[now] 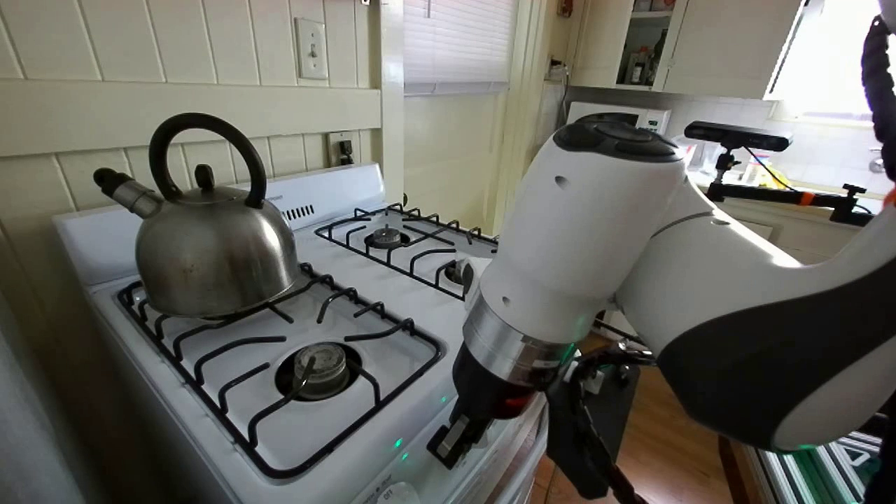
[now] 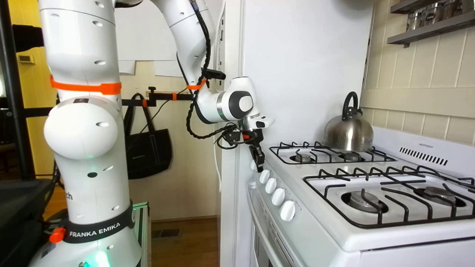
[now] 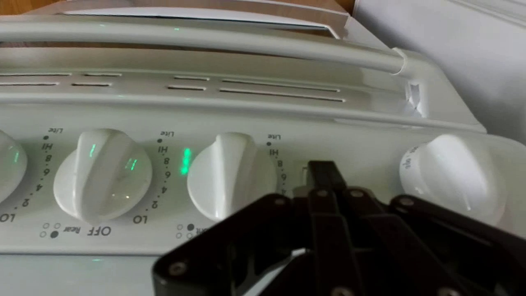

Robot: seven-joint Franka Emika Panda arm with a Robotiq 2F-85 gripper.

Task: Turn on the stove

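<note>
One brushed-steel kettle (image 1: 217, 255) with a looped black handle (image 1: 201, 121), contents hidden, sits over a rear burner (image 2: 351, 157) of the large white enamel gas stove (image 1: 378, 283), which backs onto a cream panelled wall (image 1: 210, 99). A row of round white knobs (image 2: 287, 210) runs along the stove's front, facing the jointed white arm (image 1: 560, 266), bent downward, its slim black pincer (image 3: 328, 176) closed on nothing and near the knobs.
</note>
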